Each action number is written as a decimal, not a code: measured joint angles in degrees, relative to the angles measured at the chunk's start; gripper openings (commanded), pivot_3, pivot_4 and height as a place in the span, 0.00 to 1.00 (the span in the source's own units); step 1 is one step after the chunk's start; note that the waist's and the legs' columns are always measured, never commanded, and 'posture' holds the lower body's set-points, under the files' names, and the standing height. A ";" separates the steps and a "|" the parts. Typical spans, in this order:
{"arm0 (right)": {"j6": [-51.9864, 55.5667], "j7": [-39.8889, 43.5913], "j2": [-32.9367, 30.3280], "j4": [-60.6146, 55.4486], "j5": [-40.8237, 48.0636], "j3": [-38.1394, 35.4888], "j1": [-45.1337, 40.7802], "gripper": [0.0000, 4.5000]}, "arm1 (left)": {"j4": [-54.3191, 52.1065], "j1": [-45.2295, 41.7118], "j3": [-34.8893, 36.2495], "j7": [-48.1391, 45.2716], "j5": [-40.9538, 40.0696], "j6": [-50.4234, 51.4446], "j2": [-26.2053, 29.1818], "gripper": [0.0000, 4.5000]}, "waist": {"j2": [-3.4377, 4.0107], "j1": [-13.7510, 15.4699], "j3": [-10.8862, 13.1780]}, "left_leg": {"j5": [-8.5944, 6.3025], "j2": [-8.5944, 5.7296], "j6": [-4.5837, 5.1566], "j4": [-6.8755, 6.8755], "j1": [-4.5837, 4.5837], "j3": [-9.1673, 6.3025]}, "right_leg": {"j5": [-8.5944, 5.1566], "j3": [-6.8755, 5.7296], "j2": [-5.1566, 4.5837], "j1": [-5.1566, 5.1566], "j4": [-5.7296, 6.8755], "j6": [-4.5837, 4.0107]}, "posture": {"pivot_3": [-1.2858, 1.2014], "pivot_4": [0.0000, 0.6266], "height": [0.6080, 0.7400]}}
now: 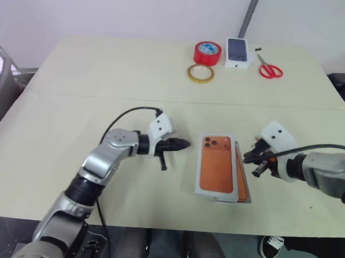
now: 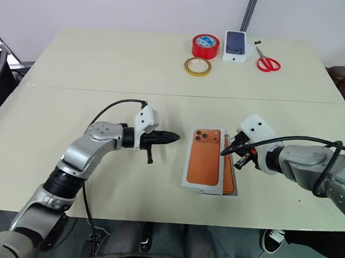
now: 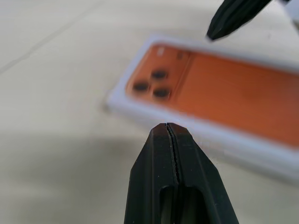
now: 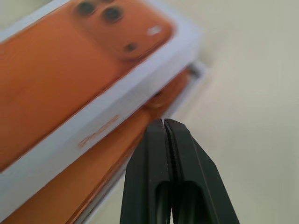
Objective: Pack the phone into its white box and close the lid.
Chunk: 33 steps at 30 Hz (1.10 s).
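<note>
Lid (image 1: 216,163) askew over phone (image 1: 241,182) — both pincers closed

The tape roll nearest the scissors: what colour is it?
Red, clearest in the right eye view.

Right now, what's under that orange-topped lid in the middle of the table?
A strip of the orange phone shows past the right edge of the lid. It lies in the white box, whose rim peeks out. The lid covers the rest of both.

From my seat the light reads bright and even; shadows on the table (image 1: 75,101) stay soft; just ahead of my closed jaws, the phone (image 3: 224,93) blurs; the black fingers (image 4: 168,186) look sharper.
</note>
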 measured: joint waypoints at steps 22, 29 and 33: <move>5.25 9.93 4.98 -2.73 -13.24 -2.28 2.41 0.01 | 2.31 -4.17 -8.97 -6.36 3.55 -0.32 -6.84 0.00 | -0.02 0.03 0.00 | 0.00 -0.04 0.00 0.03 0.00 0.00 | 0.00 0.01 -0.01 0.02 0.01 0.00 | 0.52 0.24 1.00; 6.35 12.21 4.86 -4.89 -14.98 -5.20 6.52 0.01 | 0.16 -4.16 -10.61 -7.87 3.57 0.75 -6.76 0.00 | -0.02 -0.01 0.00 | 0.00 -0.04 0.00 0.03 0.00 0.00 | 0.00 0.01 -0.01 0.03 0.01 0.00 | 0.52 0.24 1.00; 6.52 12.86 5.30 -5.07 -15.82 -6.26 7.46 0.01 | 0.00 -4.16 -10.97 -7.72 3.59 0.82 -7.10 0.00 | -0.02 -0.01 0.00 | 0.00 -0.04 0.00 0.03 0.01 0.00 | 0.00 0.01 0.00 0.03 0.01 0.00 | 0.52 0.24 1.00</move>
